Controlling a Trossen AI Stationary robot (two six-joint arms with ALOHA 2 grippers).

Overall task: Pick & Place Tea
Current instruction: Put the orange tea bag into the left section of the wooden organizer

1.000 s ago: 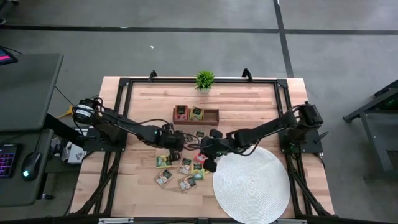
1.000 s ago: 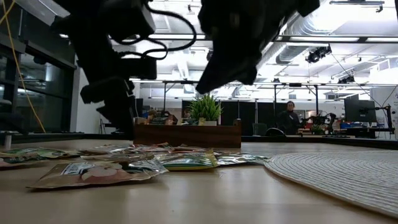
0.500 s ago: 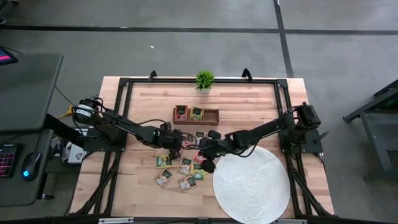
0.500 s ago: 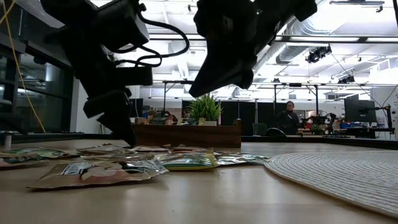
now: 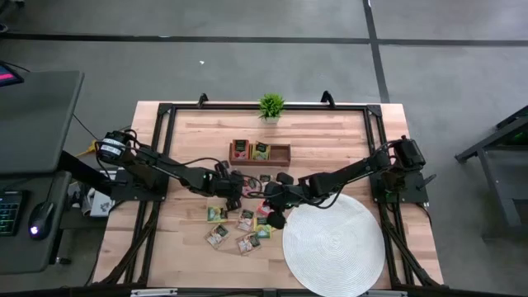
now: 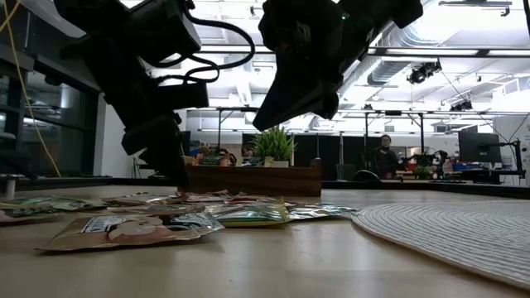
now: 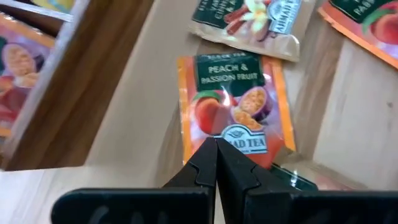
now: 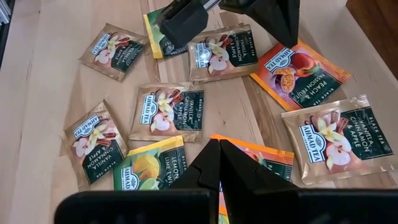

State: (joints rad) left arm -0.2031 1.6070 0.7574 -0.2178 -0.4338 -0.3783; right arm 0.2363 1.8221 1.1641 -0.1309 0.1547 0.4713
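Several small square tea packets (image 5: 239, 221) lie flat and scattered on the wooden table, seen close in the right wrist view (image 8: 166, 111). My left gripper (image 5: 234, 186) is shut and points down at an orange peach and passion fruit packet (image 7: 233, 99), close to the wooden tray. My right gripper (image 8: 219, 146) is shut and hangs above the pile (image 6: 257, 124), clear of the packets. Two more packets lie in the tray (image 5: 260, 153). My left gripper comes from above with shut fingertips (image 7: 205, 163) onto the orange packet's logo end (image 7: 249, 140). The packet lies flat on the table. Whether the tips pinch its edge or only rest on it, I cannot tell.
The round white mat (image 5: 334, 247) lies at the table's near right. A small green potted plant (image 5: 271, 106) stands at the far edge behind the tray. Black frame rails run round the table edges. Bare wood shows at the far left and far right.
My left gripper has shifted a little at about the same height, ending with its tips at the orange packet. It has stayed shut. The packets have not visibly moved.
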